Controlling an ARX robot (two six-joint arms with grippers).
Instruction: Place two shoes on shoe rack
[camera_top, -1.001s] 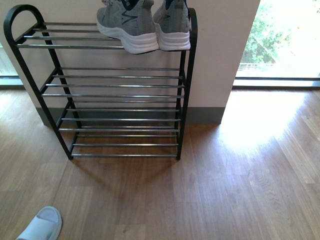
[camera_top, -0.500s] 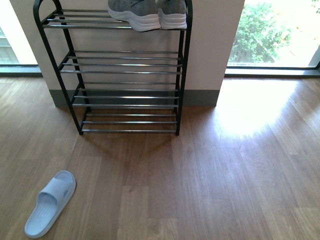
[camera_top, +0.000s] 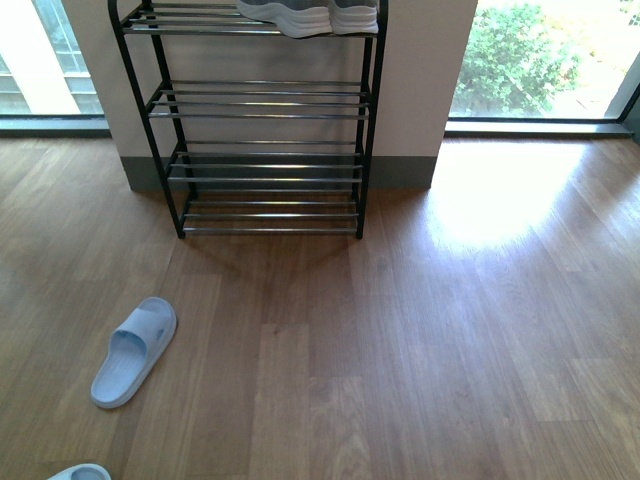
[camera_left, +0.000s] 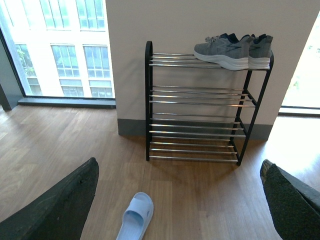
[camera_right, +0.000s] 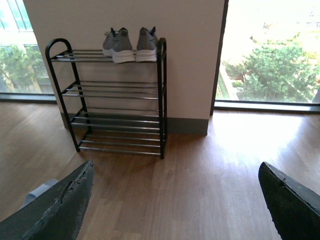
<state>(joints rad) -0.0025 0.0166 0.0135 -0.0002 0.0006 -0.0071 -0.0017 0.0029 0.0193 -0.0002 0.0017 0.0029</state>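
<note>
Shoes side by side on rack, top tier, right end. Placing looks complete. Left gripper and right gripper spread wide, empty, well apart from rack. Next: probably just park arms.

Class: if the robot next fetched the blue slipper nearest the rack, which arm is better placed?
Probably left: the slipper lies left of centre in the front view and shows between fingers of the open left gripper; the right wrist view barely shows it.
</note>
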